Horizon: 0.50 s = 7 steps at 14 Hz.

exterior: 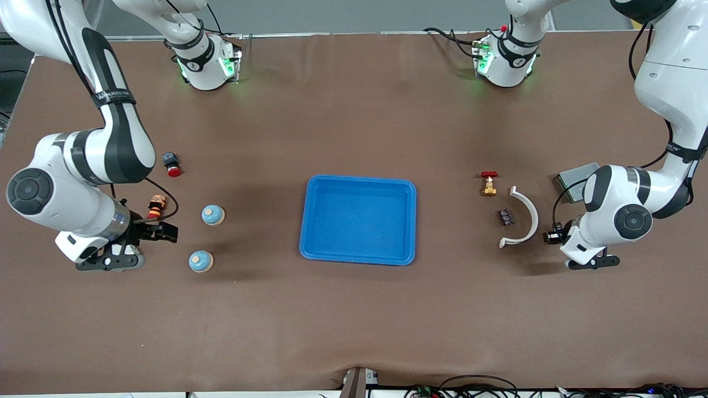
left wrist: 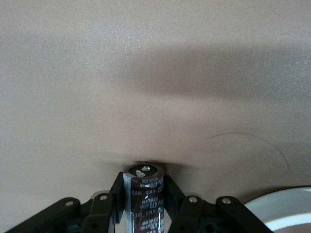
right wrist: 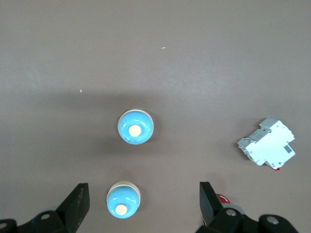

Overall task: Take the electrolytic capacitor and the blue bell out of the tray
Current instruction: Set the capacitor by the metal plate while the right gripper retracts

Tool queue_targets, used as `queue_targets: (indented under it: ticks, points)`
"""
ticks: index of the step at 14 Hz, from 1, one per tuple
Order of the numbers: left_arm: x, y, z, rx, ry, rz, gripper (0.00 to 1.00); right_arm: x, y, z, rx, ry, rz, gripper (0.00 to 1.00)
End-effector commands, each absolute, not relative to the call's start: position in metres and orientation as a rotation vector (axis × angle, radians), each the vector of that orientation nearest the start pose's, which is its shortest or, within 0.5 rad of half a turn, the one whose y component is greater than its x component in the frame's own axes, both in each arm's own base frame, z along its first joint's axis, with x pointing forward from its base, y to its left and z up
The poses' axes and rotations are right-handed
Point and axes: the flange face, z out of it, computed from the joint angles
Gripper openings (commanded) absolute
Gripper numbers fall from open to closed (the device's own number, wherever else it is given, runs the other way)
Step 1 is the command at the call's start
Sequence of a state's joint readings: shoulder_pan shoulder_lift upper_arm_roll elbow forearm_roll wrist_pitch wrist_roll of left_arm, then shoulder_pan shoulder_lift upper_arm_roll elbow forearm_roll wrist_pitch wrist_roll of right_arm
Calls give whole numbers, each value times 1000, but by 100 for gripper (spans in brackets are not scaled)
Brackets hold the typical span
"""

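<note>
A dark brown capacitor (left wrist: 146, 196) with white print stands upright between the fingers of my left gripper (left wrist: 144, 187), which is shut on it close over the table. In the front view that gripper (exterior: 575, 249) is low beside a white curved piece (exterior: 522, 218). Two blue bells with cream buttons (exterior: 213, 215) (exterior: 200, 261) sit toward the right arm's end of the table. My right gripper (exterior: 127, 249) hangs above that area, open and holding nothing. In the right wrist view one bell (right wrist: 123, 200) shows between its wide-apart fingers (right wrist: 77, 204), the other bell (right wrist: 135, 127) farther off.
A blue tray (exterior: 406, 190) lies mid-table. A red push button (exterior: 172, 164), an orange-and-black part (exterior: 156, 205) and a white breaker (right wrist: 267, 142) lie around the bells. A brass valve (exterior: 489, 183), a small dark module (exterior: 505, 216) and a grey box (exterior: 572, 176) lie near the left arm.
</note>
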<state>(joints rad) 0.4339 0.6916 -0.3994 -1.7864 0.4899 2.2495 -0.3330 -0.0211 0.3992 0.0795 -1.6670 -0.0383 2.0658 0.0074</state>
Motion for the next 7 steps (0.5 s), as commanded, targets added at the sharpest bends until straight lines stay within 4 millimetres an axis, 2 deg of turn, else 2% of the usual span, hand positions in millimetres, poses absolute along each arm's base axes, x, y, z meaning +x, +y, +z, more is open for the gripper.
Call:
queue_targets:
  ticks: [1,5,6,7]
  points:
    - [641,53,176,-3007,-129,165,20,660,24,393,-3144,-113,-41,100]
    - [641,61,179,-3009,-149,159,95,661,27,432,-3152,-116,-121,100]
    - [641,66,180,-3009,-163,158,100,660,26,441,-3153,-110,-112,100]
    - [641,67,182,-3011,-168,155,100,661,26,456,-3155,-108,-110,100]
